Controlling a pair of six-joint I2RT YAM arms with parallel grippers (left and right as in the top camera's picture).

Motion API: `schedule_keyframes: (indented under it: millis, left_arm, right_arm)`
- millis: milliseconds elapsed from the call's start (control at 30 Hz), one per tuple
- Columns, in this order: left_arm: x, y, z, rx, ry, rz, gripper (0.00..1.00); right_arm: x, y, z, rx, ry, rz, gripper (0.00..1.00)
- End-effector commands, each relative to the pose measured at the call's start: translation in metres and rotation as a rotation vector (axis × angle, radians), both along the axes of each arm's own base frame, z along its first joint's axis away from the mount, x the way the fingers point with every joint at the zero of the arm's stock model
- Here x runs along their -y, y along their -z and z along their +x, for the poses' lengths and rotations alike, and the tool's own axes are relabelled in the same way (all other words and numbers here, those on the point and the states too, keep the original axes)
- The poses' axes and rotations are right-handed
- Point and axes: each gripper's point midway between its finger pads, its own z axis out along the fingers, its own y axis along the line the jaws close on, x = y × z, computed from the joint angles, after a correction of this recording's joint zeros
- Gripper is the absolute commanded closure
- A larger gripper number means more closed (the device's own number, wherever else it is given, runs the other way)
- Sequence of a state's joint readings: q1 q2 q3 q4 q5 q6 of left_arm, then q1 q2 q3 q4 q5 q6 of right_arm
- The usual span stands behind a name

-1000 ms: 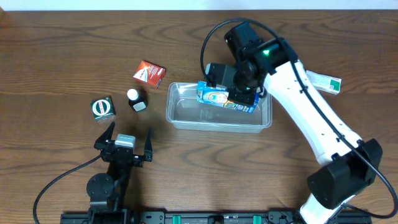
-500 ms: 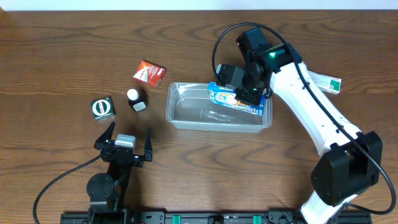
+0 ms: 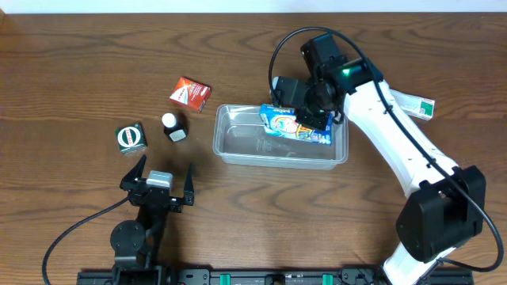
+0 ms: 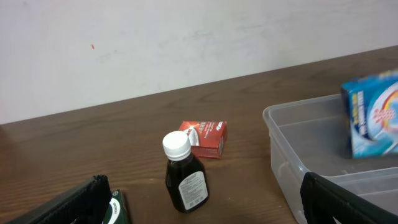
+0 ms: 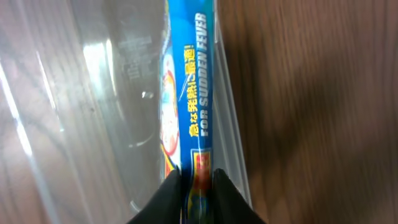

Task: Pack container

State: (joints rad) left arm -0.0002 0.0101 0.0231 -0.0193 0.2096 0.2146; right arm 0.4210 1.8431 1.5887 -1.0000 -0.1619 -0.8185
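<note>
Overhead view: the right gripper (image 3: 310, 119), slightly open, is at the blue box (image 3: 289, 123) along the 12 o'clock wall of the container (image 3: 226, 149), long axis 9-to-3; the left gripper (image 3: 165, 169) is wide open and empty.

The worktop (image 3: 79, 63) is dark brown wood with a wavy grain. The container (image 3: 230, 149) is clear and colourless. In it, the blue box (image 3: 295, 124) shows rainbow, orange and white print, with yellow characters and white lettering along its edge. Left of the container are a red box (image 3: 191, 93) with white marks, a dark brown bottle (image 3: 173, 127) with a white cap and label, and a dark green box (image 3: 131, 138) bearing a white ring. Right of the container lies a white box (image 3: 415, 103) with a green end. Both the right end effector (image 5: 196, 174) and the left end effector (image 3: 167, 163) are black.
</note>
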Motion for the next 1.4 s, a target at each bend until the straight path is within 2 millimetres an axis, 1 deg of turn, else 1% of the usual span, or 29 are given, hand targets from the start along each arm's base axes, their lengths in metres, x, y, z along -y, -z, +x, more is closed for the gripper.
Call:
schedule_keyframes:
  millis: [0, 200, 433, 567, 867, 933, 1000, 1100, 1133, 1200, 1233, 1267, 1333, 1367]
  left_arm:
    - [0.002, 0.016, -0.001, -0.043, 0.012, 0.011, 0.02]
    - [0.002, 0.016, -0.001, -0.044, 0.012, 0.011, 0.02]
    - [0.002, 0.016, -0.001, -0.044, 0.012, 0.011, 0.02]
    - [0.002, 0.016, -0.001, -0.043, 0.012, 0.011, 0.02]
    - [0.002, 0.016, -0.001, -0.044, 0.012, 0.011, 0.02]
    - [0.002, 0.016, -0.001, -0.044, 0.012, 0.011, 0.02]
    - [0.002, 0.016, -0.001, -0.043, 0.012, 0.011, 0.02]
    - [0.002, 0.016, -0.001, -0.043, 0.012, 0.011, 0.02]
    - [0.002, 0.016, -0.001, -0.044, 0.012, 0.011, 0.02]
    - [0.002, 0.016, -0.001, -0.044, 0.012, 0.011, 0.02]
    - [0.002, 0.016, -0.001, -0.043, 0.012, 0.011, 0.02]
    - [0.002, 0.016, -0.001, -0.043, 0.012, 0.011, 0.02]
    - [0.002, 0.016, -0.001, -0.043, 0.012, 0.011, 0.02]
    - [0.002, 0.016, -0.001, -0.043, 0.012, 0.011, 0.02]
  right_arm:
    - [0.000, 0.006, -0.001, -0.005, -0.003, 0.023, 0.83]
    - [0.003, 0.021, -0.001, -0.004, 0.001, 0.015, 0.80]
    - [0.007, 0.022, 0.000, -0.010, 0.021, 0.016, 0.73]
    - [0.007, 0.023, -0.004, -0.033, 0.050, 0.017, 0.71]
    - [-0.002, 0.023, -0.012, -0.064, 0.085, 0.029, 0.67]
    - [-0.006, 0.022, -0.013, -0.066, 0.094, 0.034, 0.64]
    - [-0.009, 0.017, -0.011, -0.062, 0.116, 0.046, 0.59]
    - [-0.013, 0.005, -0.004, -0.048, 0.152, 0.070, 0.52]
    - [-0.015, -0.002, -0.001, -0.040, 0.166, 0.081, 0.45]
    - [-0.018, -0.014, 0.003, -0.032, 0.190, 0.105, 0.19]
    - [-0.021, -0.022, 0.004, -0.033, 0.201, 0.127, 0.13]
    - [-0.024, -0.025, 0.004, -0.039, 0.201, 0.141, 0.10]
    - [-0.036, -0.037, -0.003, -0.079, 0.178, 0.208, 0.01]
    - [-0.042, -0.041, -0.007, -0.100, 0.171, 0.239, 0.01]
